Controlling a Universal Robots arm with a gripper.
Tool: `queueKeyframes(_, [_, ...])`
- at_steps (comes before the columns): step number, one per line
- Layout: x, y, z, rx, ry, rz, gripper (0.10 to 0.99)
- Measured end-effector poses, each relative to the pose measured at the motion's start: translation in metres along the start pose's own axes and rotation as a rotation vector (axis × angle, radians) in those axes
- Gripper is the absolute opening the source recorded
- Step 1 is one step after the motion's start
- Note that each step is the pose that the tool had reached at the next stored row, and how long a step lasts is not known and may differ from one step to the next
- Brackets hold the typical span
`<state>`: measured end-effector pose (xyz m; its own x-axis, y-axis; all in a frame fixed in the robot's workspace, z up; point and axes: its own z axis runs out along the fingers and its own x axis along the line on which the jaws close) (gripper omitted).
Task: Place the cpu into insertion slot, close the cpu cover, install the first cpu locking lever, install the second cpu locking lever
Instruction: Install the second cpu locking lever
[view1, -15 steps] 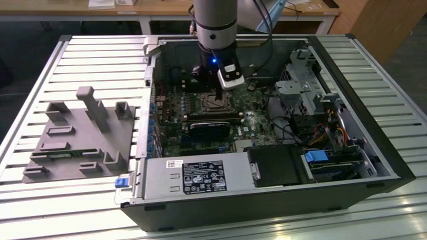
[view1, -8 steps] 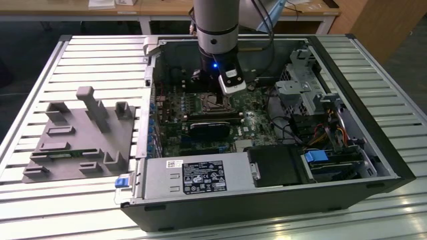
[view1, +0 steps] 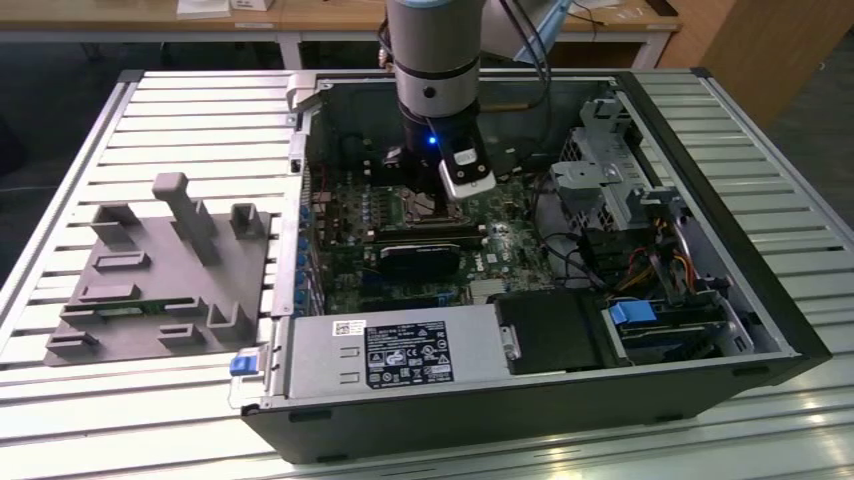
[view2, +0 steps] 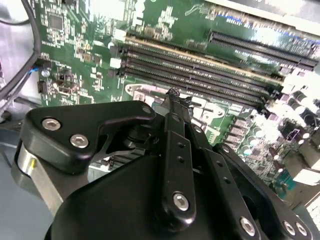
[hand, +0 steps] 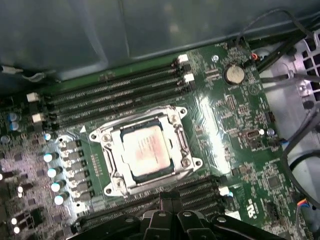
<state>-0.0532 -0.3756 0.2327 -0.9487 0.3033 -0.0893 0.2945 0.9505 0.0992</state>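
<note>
The cpu (hand: 145, 150), a silvery square chip, lies in the insertion slot (hand: 195, 162) on the green board. The cpu cover (hand: 114, 157), a silver windowed frame, lies flat around it. A thin silver lever (hand: 140, 116) runs along the socket's edge beside the memory slots. My gripper (hand: 170, 200) hangs just off the socket's other edge, fingers shut with nothing between them. In the second wrist view the gripper (view2: 173, 94) tip sits right above silver socket metal (view2: 145, 92). In the exterior view the gripper (view1: 424, 198) reaches down into the open case over the slot (view1: 434, 212).
Long black memory slots (hand: 115, 95) flank the socket on both sides. A black cooler block (view1: 424, 258), a power supply (view1: 387, 350), a drive cage (view1: 614, 170) and loose cables (view1: 587, 250) crowd the case. A grey fixture (view1: 160, 270) stands on the table at the exterior view's left.
</note>
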Motion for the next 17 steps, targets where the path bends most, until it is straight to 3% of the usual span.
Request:
queueKeyframes(8, [-0.0007,-0.0023,0.0002,0.001,0.0032,-0.002,0.106])
queueKeyframes(14, [-0.0005,-0.0025,0.0021,0.015,0.0555,-0.020,0.106])
queueKeyframes(17, [-0.0005,-0.0028,0.0020,0.015,0.0565,-0.021,0.106])
